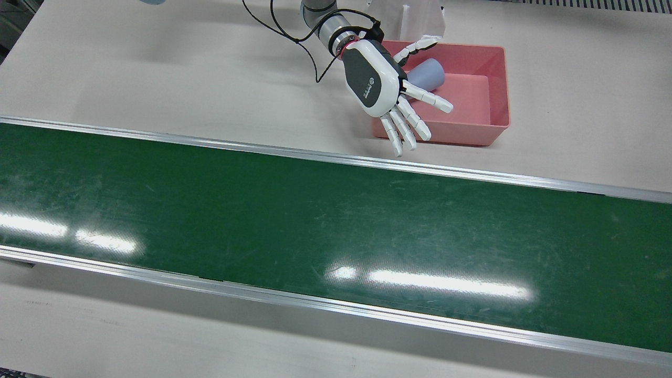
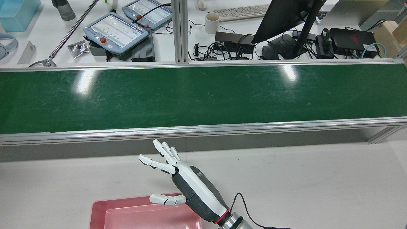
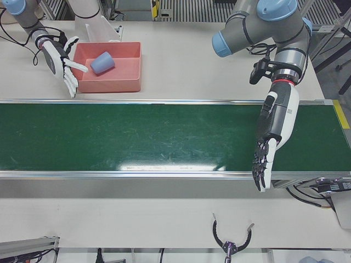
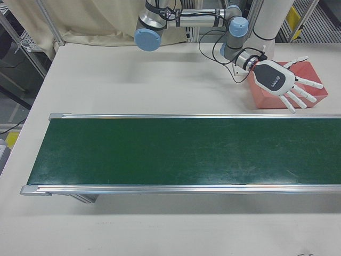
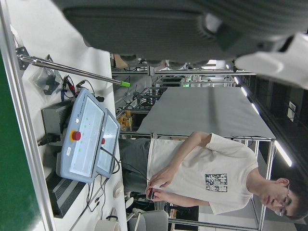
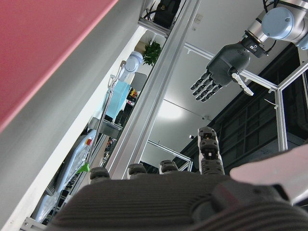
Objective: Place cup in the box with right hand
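A pale blue cup (image 1: pixel 426 74) lies on its side inside the pink box (image 1: pixel 499 89); it also shows in the left-front view (image 3: pixel 102 62). My right hand (image 1: pixel 380 86) is open with its fingers spread, empty, over the box's near-left corner beside the cup. It also shows in the rear view (image 2: pixel 187 184), the left-front view (image 3: pixel 57 60) and the right-front view (image 4: pixel 279 81). My left hand (image 3: pixel 271 137) is open, fingers pointing forward over the green belt's far end, away from the box.
The green conveyor belt (image 1: pixel 315 226) with metal rails runs across the table in front of the box. Teach pendants (image 2: pixel 116 30), a mug (image 2: pixel 212 23), a monitor and cables lie beyond the belt in the rear view.
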Robot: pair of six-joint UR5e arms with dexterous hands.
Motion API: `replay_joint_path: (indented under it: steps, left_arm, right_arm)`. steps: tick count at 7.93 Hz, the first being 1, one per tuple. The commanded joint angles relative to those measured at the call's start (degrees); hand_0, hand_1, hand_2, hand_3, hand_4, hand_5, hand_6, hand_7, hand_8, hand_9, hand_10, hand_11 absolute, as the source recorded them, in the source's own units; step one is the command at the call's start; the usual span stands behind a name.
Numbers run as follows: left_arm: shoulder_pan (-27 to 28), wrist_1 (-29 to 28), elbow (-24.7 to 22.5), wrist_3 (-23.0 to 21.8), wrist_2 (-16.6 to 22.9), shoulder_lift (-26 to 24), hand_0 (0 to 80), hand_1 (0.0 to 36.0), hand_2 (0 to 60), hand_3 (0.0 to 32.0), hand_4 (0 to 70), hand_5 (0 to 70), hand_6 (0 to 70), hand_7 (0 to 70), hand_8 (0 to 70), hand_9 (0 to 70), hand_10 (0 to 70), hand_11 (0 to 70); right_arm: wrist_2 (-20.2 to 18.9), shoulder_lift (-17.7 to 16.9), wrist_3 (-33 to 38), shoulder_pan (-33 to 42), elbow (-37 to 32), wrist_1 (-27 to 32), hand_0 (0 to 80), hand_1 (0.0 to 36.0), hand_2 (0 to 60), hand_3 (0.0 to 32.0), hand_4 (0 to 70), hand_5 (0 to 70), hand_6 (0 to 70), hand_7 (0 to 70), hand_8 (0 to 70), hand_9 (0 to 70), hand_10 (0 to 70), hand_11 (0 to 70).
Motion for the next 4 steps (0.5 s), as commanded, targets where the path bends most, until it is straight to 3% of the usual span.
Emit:
replay_joint_path:
  steps: [1,2,3,4]
  left_arm:
    - [0.0,0.0,0.0,0.0,0.0,0.0,0.0,0.0,0.0,0.0,0.0,0.0,0.0,0.0,0.0,0.0,0.0,0.0]
    - [0.0,0.0,0.0,0.0,-0.1,0.0,0.0,0.0,0.0,0.0,0.0,0.0,0.0,0.0,0.0,0.0,0.0,0.0]
    - [0.0,0.0,0.0,0.0,-0.1,0.0,0.0,0.0,0.0,0.0,0.0,0.0,0.0,0.0,0.0,0.0,0.0,0.0]
    - [0.0,0.0,0.0,0.0,-0.1,0.0,0.0,0.0,0.0,0.0,0.0,0.0,0.0,0.0,0.0,0.0,0.0,0.0]
  right_arm:
    - [-0.8,-2.6,2.5,5.4,4.4,0.0,0.0,0.0,0.0,14.6,25.3,0.0,0.0,6.3,0.0,0.0,0.0,0.0]
    - [-3.5,-4.0,8.2,10.2,4.7,-0.3,7.2,0.0,0.0,13.4,26.5,0.0,0.0,6.8,0.0,0.0,0.0,0.0]
    - [-7.7,-5.2,13.0,15.7,4.6,-0.3,22.6,0.0,0.0,12.0,26.9,0.0,0.0,7.9,0.0,0.1,0.0,0.0]
    - [-9.2,-6.5,17.1,19.3,4.6,-0.7,30.5,0.0,0.0,10.2,30.3,0.0,0.0,9.2,0.0,0.4,0.0,0.0]
